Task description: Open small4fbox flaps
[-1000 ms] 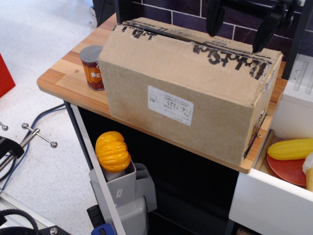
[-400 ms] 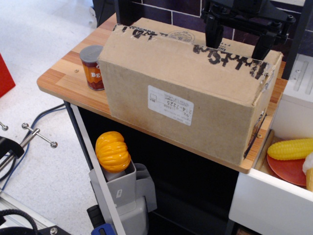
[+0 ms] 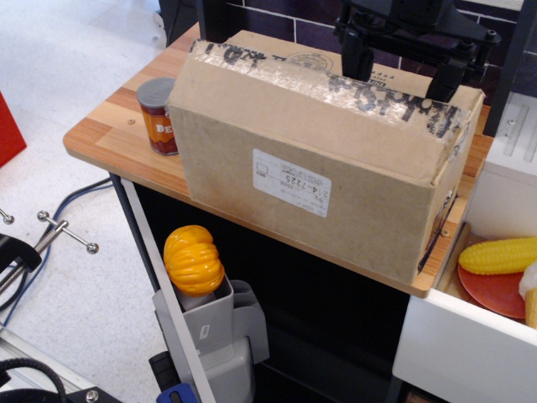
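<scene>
The small4fbox (image 3: 319, 159) sits on the wooden table (image 3: 105, 126), long side w/ the white label (image 3: 291, 182) facing my camera, its right end close to the table edge by the white bin (image 3: 470, 336). The flaps (image 3: 336, 84) look closed or nearly closed; the near long one carries ragged clear tape with black lettering along the top edge.

The gripper (image 3: 401, 71) hangs over the far right part of the top, fingers spread apart, holding nothing. One finger (image 3: 357, 60) seems close to the near flap; I cannot tell if it touches.

What can go wrong, imo:
- Fingers push down on the flap instead of under its edge, so the flap bends inward and is harder to catch.
- Tape rests may still bind the flaps, so lifting drags the whole box. The box looks light and could slide towards the bin, or tip.
- Sideways drag to the left can knock the can (image 3: 158, 115), which stands just beside the box.
- The fingertips are partly hidden behind the flap edge, so I may misjudge depth.
</scene>
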Available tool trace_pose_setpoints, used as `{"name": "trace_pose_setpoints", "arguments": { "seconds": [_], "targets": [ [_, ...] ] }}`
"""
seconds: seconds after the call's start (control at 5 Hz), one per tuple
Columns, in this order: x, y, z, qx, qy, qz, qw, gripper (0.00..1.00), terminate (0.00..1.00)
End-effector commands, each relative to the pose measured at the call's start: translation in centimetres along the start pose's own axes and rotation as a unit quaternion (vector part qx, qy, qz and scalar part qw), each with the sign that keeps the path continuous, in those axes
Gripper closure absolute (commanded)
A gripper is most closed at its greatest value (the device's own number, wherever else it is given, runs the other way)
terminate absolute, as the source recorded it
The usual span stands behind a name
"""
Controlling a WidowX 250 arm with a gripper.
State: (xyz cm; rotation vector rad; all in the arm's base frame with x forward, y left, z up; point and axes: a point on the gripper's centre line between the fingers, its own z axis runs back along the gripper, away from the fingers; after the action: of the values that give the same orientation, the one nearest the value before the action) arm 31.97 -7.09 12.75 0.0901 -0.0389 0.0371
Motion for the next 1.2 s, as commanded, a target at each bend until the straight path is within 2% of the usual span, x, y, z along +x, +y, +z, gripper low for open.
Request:
{"name": "trace_pose_setpoints", "arguments": {
  "seconds": [0.0,0.4,0.6,1.0],
  "targets": [
    [-1.3,-0.1,2.7,0.007,-0.014,0.005,0.9999,0.00,0.00],
    [-3.0,-0.1,4.8,0.034,-0.008,0.023,0.9991,0.00,0.00],
    [-4.1,-0.2,5.3,0.033,-0.003,0.034,0.9989,0.00,0.00],
    [-6.1,-0.2,3.8,0.019,-0.014,0.052,0.9984,0.00,0.00]
  ]
}}
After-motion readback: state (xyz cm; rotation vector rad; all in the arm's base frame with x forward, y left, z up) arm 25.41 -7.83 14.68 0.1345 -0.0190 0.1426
